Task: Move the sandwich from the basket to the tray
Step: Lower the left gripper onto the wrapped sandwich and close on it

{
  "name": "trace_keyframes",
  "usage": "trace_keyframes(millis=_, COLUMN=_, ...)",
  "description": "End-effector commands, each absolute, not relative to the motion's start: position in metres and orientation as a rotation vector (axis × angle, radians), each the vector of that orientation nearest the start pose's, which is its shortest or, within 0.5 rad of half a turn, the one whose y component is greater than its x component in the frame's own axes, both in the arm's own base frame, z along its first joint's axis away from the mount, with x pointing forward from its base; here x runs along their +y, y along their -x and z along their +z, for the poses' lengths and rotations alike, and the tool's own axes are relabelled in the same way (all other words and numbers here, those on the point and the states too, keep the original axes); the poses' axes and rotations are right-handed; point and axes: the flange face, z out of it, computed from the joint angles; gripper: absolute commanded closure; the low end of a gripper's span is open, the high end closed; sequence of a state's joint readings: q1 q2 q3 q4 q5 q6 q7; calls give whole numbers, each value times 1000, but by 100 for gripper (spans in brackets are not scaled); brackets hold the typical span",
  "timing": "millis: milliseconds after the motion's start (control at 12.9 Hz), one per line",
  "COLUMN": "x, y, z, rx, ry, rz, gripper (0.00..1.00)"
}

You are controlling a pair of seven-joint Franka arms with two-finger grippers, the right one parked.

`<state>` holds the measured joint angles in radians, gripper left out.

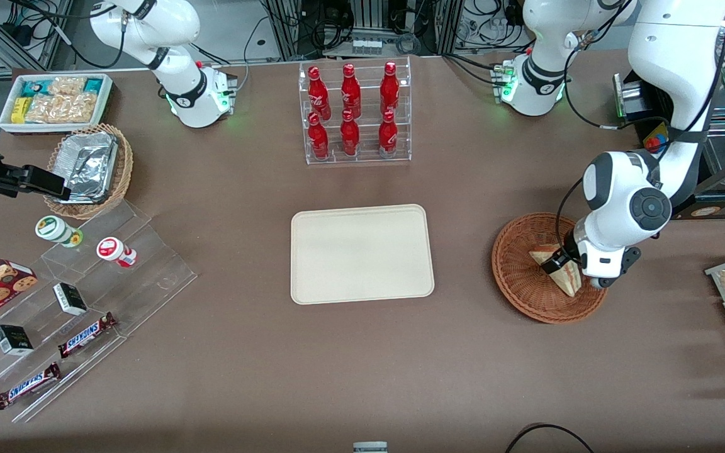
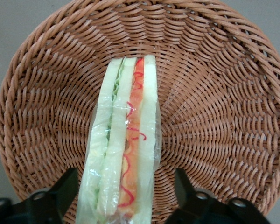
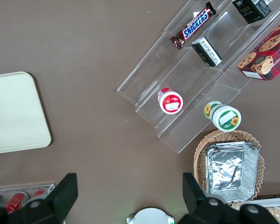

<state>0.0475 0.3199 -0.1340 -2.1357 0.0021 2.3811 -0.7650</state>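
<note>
Clear-wrapped triangular bread sandwich (image 2: 123,140) lying cut edge up in round reddish-brown wicker basket (image 2: 214,93), between spread fingers (image 2: 60,193) of left gripper (image 1: 562,272); straddling wedge, not yet clamping, probably readying lift toward flat cream rectangular tray (image 1: 361,253).

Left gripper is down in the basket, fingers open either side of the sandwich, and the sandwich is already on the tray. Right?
Not quite. The sandwich is in the reddish-brown wicker basket, not on the tray, which holds nothing. The left wrist view shows it lying on the weave. The rest holds: the left gripper is down in the basket, fingers open either side of the sandwich.
</note>
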Motion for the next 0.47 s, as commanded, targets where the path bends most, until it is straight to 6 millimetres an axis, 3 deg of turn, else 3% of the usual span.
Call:
trace_keyframes(millis=0, x=-46, y=-562, z=258, rx=-1073, ry=2958, rz=100, gripper=100)
trace_keyframes(millis=233, x=-50, y=-561, z=279, rx=-1023, ry=2964, rz=76, gripper=100)
trace_keyframes(millis=388, x=-66, y=-566, z=297, rx=-909, ry=2953, rz=87, gripper=100)
